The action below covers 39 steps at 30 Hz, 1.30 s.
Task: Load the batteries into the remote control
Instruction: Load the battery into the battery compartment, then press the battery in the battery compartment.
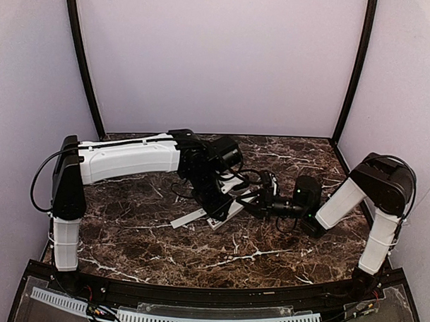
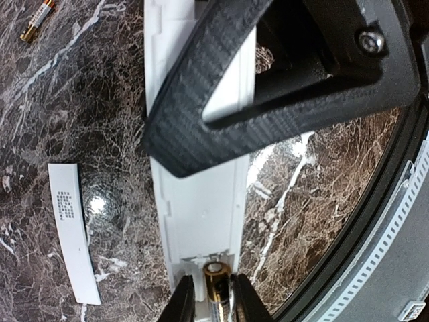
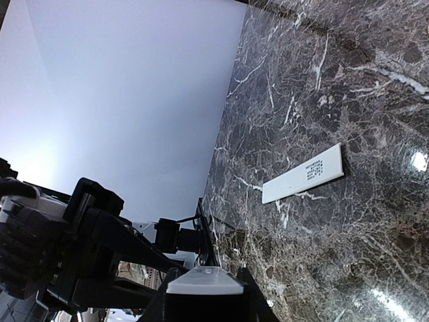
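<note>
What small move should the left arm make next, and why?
Probably ease the battery forward into the remote: the left jaws hold it right at the remote's opened end, and the right jaws grip the remote to steady it.

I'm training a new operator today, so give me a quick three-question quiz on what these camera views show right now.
1. True or false: a loose battery lies on the table, apart from the remote control.
2. What is the right claw gripping? A: the thin white strip. B: the remote control. C: nothing.
3. Fill in: the remote control's open compartment holds a ____.
Key: 1 true; 2 B; 3 battery.
</note>
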Tool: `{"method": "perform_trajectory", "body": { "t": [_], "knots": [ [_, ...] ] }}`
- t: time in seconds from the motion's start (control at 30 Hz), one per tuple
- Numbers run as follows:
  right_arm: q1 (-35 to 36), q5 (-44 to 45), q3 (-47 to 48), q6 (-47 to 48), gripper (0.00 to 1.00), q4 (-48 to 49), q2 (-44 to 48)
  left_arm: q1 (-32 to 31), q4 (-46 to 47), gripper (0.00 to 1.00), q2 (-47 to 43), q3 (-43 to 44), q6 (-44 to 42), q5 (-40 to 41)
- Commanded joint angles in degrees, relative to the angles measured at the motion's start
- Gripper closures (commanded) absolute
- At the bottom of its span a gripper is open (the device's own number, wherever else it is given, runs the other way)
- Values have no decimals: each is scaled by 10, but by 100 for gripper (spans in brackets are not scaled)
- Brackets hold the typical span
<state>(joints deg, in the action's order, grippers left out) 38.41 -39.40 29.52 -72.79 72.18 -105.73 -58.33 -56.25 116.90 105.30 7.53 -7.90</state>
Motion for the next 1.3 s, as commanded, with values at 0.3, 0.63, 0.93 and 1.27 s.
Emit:
{"method": "perform_trajectory", "body": {
  "t": [0.3, 0.63, 0.93, 1.27],
  "knots": [
    [17, -42, -8, -33, 100, 131, -19, 11, 23, 76, 4, 33, -8, 28],
    [17, -46, -15, -37, 100, 136, -19, 12, 145, 49, -108, -42, -37, -26],
    [17, -57, -18, -41, 100, 129, -6, 11, 339, 37, -313, -311, -205, -59],
    [18, -82, -24, -43, 100, 105, 29, 9, 371, 39, -407, -463, -434, -163]
  ]
}}
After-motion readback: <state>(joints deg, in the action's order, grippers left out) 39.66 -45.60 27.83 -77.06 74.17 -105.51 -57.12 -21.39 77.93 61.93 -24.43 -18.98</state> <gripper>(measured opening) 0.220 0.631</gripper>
